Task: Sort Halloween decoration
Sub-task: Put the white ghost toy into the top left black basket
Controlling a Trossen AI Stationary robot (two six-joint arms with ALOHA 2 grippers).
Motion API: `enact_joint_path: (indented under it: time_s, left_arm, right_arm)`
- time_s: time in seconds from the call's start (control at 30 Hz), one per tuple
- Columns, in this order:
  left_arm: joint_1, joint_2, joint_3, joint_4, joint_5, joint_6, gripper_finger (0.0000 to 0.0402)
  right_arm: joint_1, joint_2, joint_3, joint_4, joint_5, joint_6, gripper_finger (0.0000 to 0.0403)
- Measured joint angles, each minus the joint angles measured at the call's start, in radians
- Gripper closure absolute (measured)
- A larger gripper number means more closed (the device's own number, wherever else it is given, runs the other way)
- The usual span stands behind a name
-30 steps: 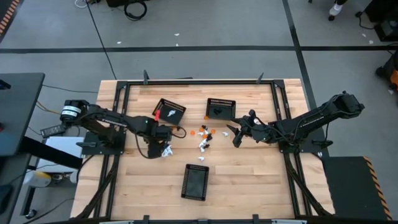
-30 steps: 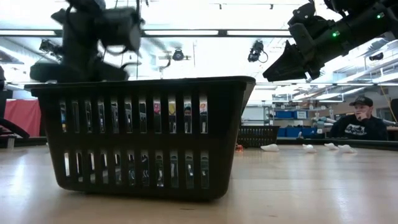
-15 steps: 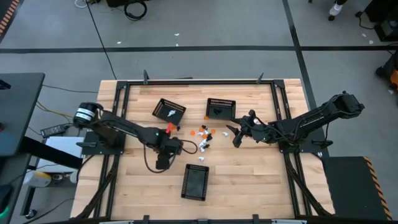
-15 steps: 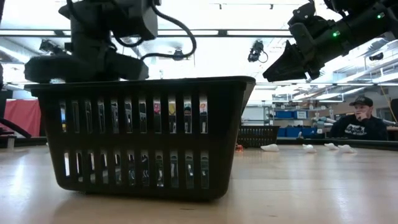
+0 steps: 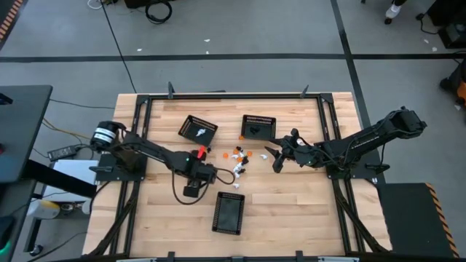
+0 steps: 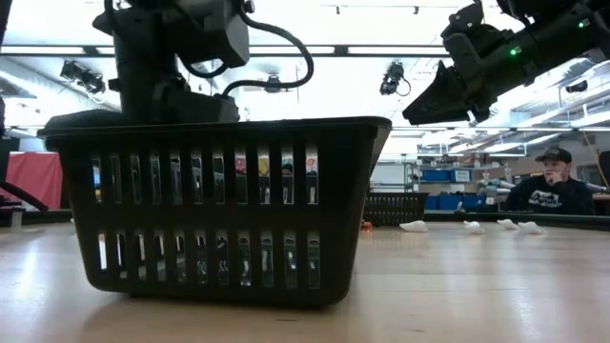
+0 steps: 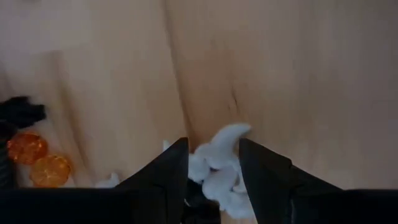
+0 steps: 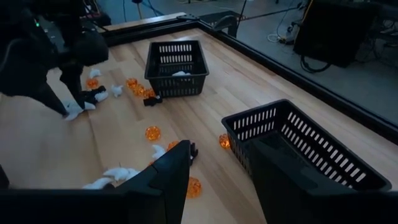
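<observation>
The Halloween decoration is a scatter of tiny orange, white and black trinkets (image 5: 239, 164) lying on the wooden table between my two arms. Several white trinkets lie in a pile with a black one, toward the left. My left gripper (image 7: 213, 146) points down over it, open, one finger on each side; the right wrist view shows this gripper (image 8: 65, 106) and that pile (image 8: 74, 112) on the table. My right gripper (image 5: 273, 160) hangs open above the table's right half, holding nothing. My left gripper comes from above with its fingers (image 7: 171, 165) on either side of the white trinkets, which lie on the table. Whether the fingers touch them, I cannot tell.
Three black mesh baskets stand on the table: one far left (image 5: 203, 121) with something white inside, one far middle (image 5: 258, 117) with something black inside, one near the front edge (image 5: 231, 194). The last fills the low view (image 6: 219, 210). A person (image 6: 553, 186) sits beyond the table.
My left gripper has gone toward the table's near edge and down, rolling its wrist, and now stands over the pile of white trinkets with a black one among them, which the high view no longer shows. The trinkets have not moved.
</observation>
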State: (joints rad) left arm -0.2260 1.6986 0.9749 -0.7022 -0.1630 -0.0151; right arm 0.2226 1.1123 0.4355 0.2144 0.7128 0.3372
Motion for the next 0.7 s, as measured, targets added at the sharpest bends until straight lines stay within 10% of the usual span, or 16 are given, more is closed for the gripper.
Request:
enact_joint_path:
  time_s: [0.7]
  left_arm:
    - [0.032, 0.061, 0.002, 0.019, 0.06, 0.104, 0.0301]
  right_arm:
    - [0.005, 0.0, 0.0, 0.013, 0.0, -0.007, 0.0233]
